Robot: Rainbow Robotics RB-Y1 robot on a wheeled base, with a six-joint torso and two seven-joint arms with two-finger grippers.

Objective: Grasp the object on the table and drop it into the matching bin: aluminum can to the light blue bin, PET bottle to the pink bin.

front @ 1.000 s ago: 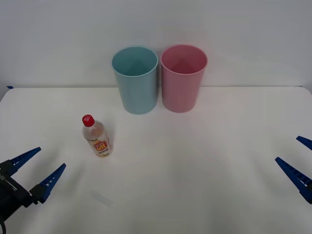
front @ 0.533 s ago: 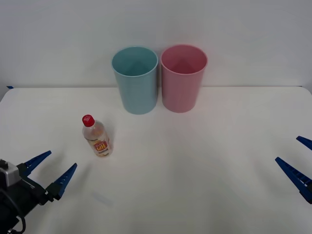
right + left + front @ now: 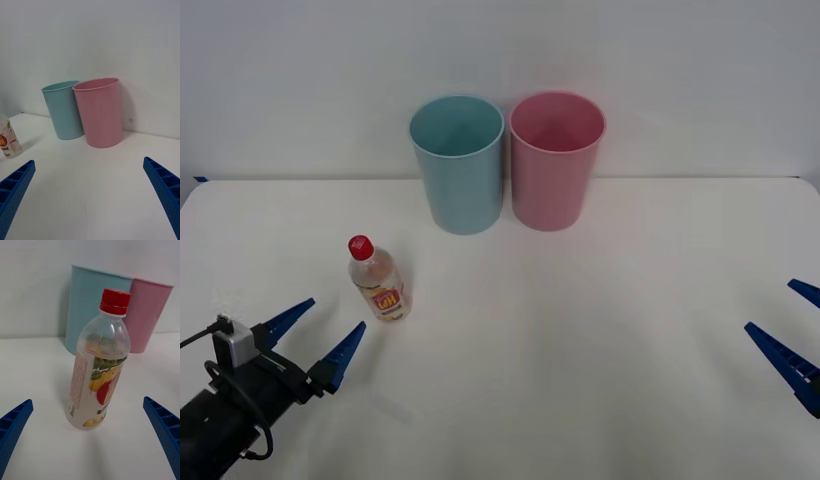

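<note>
A small clear PET bottle [image 3: 378, 279] with a red cap and an orange-and-white label stands upright on the white table [image 3: 580, 330], in its left half and about midway between the back and front edges. It is still on the tabletop, with nothing gripping it. Toward the back edge, near the middle of the table, two tall tapering bins stand side by side, close enough that their rims nearly touch: the light blue bin [image 3: 458, 165] on the left and the pink bin [image 3: 555, 160] on the right. Both are upright with their mouths open to the ceiling, and both stand well apart from the bottle, which is nearer the blue one. The left gripper [image 3: 320, 335] sits low over the table near the front left corner, its blue ribbed fingers spread wide and pointing toward the bottle, which stands just beyond the fingertips and is not between them. Seen from the left wrist, the bottle [image 3: 99, 363] stands centred between the two spread fingers with both bins behind it. The right gripper [image 3: 795, 335] is at the right edge of the table, well away from everything, its fingers likewise parted and holding nothing; its wrist camera looks across the bare tabletop at the pink bin [image 3: 99, 112] and the blue one [image 3: 63, 110] beside it.
</note>
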